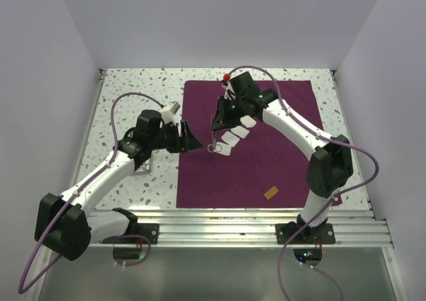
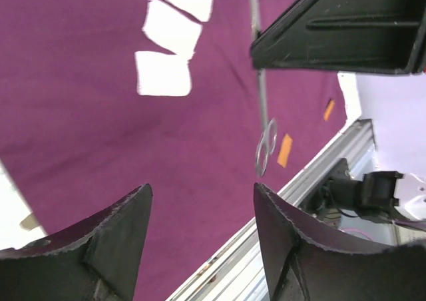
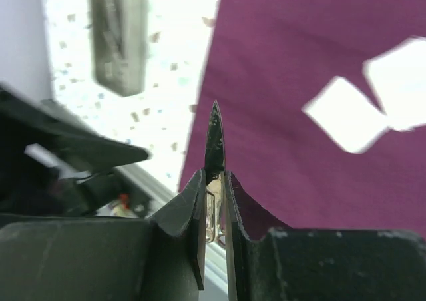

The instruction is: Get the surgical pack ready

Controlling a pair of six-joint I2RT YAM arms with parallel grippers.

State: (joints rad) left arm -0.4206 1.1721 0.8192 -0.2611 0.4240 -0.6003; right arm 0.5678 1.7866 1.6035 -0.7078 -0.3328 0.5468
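The dark purple cloth lies flat on the table, with four white gauze squares in a row on it. My right gripper hangs above the cloth's left part, shut on thin steel scissors. Their ring handles dangle down and show in the left wrist view as scissors. My left gripper is open and empty just left of the handles, its fingers spread over the cloth. The steel tray sits on the bare table beyond the cloth's left edge.
A small orange-brown tab lies on the cloth near its front edge, and two such tabs show in the left wrist view. A metal rail runs along the table's near edge. White walls enclose the table.
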